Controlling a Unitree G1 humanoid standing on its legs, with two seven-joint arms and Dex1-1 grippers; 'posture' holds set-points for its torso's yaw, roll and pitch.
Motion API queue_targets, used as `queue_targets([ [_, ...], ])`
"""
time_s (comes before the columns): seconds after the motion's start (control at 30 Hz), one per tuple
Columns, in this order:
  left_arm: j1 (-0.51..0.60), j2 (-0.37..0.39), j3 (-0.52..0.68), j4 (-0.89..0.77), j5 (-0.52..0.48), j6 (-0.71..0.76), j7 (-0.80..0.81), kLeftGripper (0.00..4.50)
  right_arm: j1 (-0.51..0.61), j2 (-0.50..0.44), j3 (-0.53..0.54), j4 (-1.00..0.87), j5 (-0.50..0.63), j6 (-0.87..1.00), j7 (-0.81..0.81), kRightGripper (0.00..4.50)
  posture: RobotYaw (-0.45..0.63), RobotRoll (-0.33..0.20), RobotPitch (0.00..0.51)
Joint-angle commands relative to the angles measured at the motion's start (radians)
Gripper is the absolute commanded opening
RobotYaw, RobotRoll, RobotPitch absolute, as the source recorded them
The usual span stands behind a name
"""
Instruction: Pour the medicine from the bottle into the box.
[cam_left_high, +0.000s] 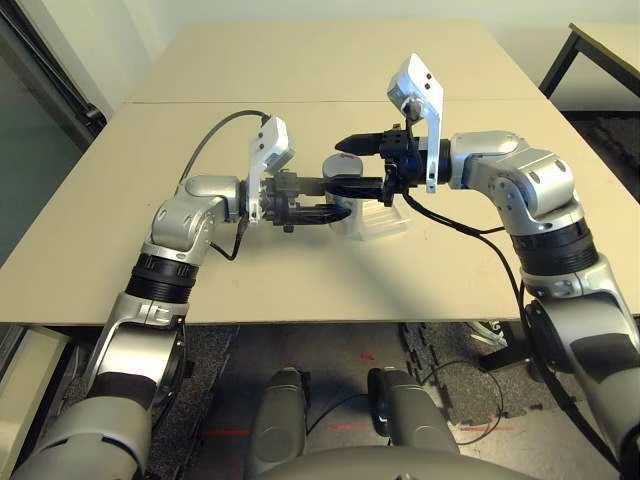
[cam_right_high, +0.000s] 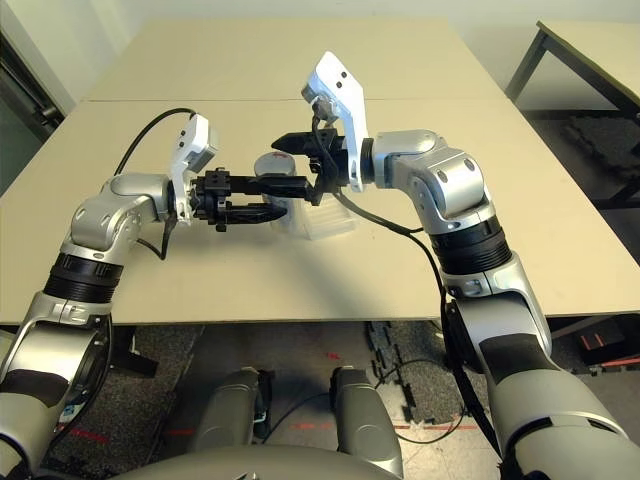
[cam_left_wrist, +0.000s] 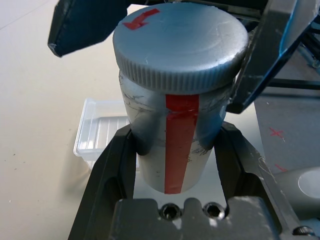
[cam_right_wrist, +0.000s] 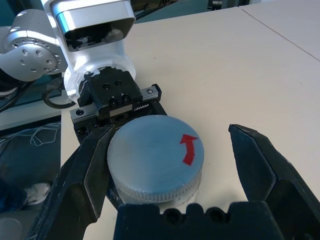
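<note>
Left gripper (cam_left_high: 335, 200) clamped on the bottle (cam_left_high: 338, 180), held above the table (cam_left_high: 300, 70) near its middle, a little toward the near edge. Right gripper (cam_left_high: 352, 165) pointing at it from the other side, jaws wide, one finger over the cap (cam_left_high: 343, 164) and one lower beside the bottle's body. Box (cam_left_high: 385, 222) resting on the table just under and behind the two grippers, partly covered by them.

From the right eye view, same arrangement: bottle (cam_right_high: 277, 175) between the two arms, clear box (cam_right_high: 325, 222) on the table below the right gripper (cam_right_high: 292, 162).

From the left wrist view, black fingers (cam_left_wrist: 112, 165) pressed on both sides of the bottle (cam_left_wrist: 172, 145), at its lower body, red stripe facing the camera. Grey cap (cam_left_wrist: 181, 45) closed on top, with a red mark. Box (cam_left_wrist: 102, 131) lying on the table beyond the bottle, apart from it.

From the right wrist view, wide-spread fingers (cam_right_wrist: 260, 170) standing on either side of the cap (cam_right_wrist: 156, 155), not clearly touching it. Left gripper (cam_right_wrist: 117, 107) visible behind the cap.

Medicine too small to make out.
</note>
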Motion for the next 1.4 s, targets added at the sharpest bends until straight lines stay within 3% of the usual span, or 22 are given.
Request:
queue_targets([
  [0.03, 0.009, 0.009, -0.013, 0.0, 0.011, -0.009, -0.011, 2.48, -0.008, -0.018, -0.024, 0.008, -0.004, 0.0, -0.004, 4.5, -0.02, 0.0, 0.088],
  [0.97, 0.02, 0.023, -0.005, 0.056, 0.027, -0.048, -0.015, 2.48, 0.078, -0.122, -0.121, -0.06, 0.068, 0.055, -0.03, 4.5, -0.02, 0.0, 0.088],
  [1.4, 0.001, 0.014, -0.011, 0.098, 0.041, -0.078, -0.028, 2.48, 0.044, -0.043, -0.099, -0.13, 0.14, 0.113, -0.052, 4.5, -0.03, 0.0, 0.081],
])
